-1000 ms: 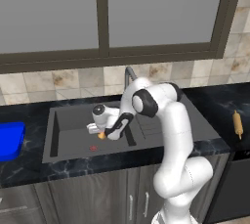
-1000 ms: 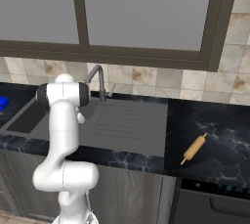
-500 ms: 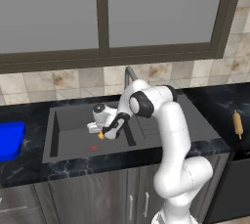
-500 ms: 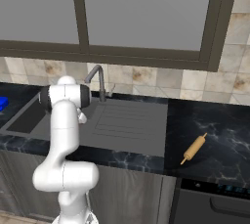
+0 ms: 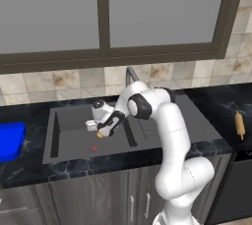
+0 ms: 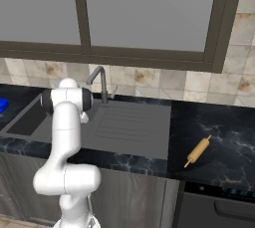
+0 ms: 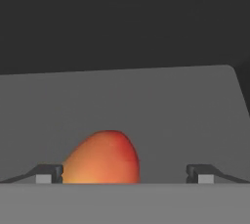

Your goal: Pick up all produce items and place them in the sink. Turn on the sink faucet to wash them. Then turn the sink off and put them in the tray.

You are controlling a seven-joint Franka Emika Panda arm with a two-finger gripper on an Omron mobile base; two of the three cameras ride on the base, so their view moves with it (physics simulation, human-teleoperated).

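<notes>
Sink (image 5: 74, 140) lies below the gripper (image 5: 101, 131), its flat grey floor filling the space ahead of the fingers (image 7: 49, 173), with the faucet (image 5: 131, 74) up behind the hand and the tray (image 5: 10, 140) well off to one side on the counter. Fruit (image 7: 102, 159) sits between the widely parted fingers, touching the one on its side and clear of the other, so whether it is truly held I cannot tell. Judging the step as setting it into the basin, the hand should come low over the floor before letting go, so the round fruit rolls little.
</notes>
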